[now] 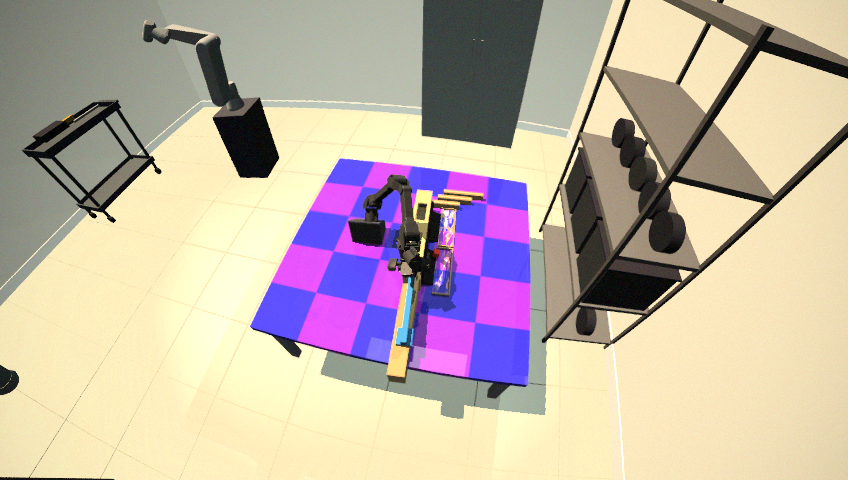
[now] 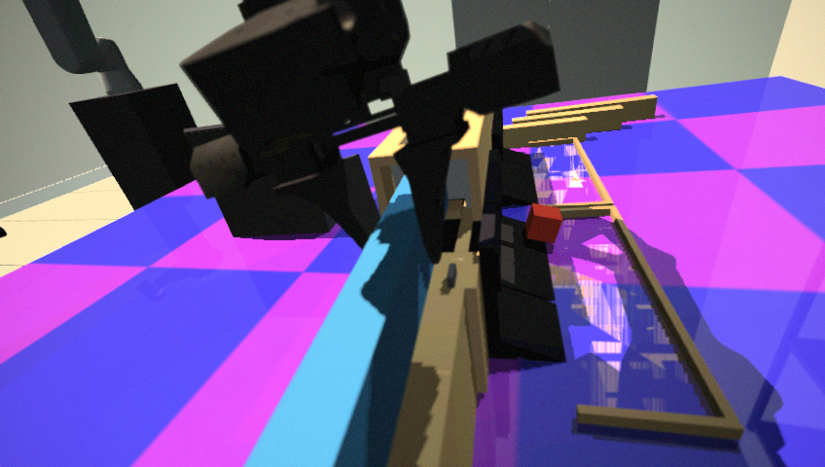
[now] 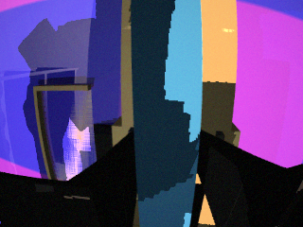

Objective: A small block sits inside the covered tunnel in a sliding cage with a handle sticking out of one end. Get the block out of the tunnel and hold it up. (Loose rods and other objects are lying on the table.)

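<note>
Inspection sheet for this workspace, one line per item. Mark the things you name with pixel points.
Surface: table [image 1: 339, 312] [image 2: 75, 301] [image 3: 270, 95], blue-and-magenta checks
Job's things: blue bar [image 1: 407, 306] [image 2: 312, 346] [image 3: 186, 47], lengthwise; red block [image 1: 436, 252] [image 2: 543, 224], beside black panels; whether it is inside the tunnel, cannot tell
Clutter: tan rods [image 1: 462, 194] [image 2: 633, 108] near the far edge
Gripper [image 1: 411, 274] [image 2: 400, 254] [image 3: 168, 134]: closed on the blue bar
Cables: nothing seen
Surroundings: cabinet [image 1: 482, 71] [image 2: 555, 57], shelf rack [image 1: 714, 104], cart [image 1: 83, 132], second arm [image 1: 211, 65] [image 2: 60, 34]
</note>
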You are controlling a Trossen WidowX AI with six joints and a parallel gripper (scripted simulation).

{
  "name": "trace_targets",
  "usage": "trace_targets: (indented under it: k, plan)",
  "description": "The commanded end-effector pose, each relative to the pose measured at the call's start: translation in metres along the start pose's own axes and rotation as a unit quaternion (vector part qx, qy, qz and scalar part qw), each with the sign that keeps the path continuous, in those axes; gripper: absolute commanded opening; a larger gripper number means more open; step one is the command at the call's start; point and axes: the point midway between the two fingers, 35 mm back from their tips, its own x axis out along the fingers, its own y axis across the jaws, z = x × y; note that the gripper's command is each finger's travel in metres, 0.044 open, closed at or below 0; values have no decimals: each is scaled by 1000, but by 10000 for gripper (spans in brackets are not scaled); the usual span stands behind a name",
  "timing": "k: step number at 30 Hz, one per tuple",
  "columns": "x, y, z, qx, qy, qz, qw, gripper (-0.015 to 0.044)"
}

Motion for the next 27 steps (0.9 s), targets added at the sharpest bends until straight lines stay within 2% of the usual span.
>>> trace_targets:
  k: [1, 11, 27]
  plan:
    - [-1, 1, 1, 0, -2, 1, 1000, 184]
    - [-36, 6, 3, -5, -26, 5, 1000, 440]
    - [-27, 6, 2, -6, -35, -2, 999, 440]
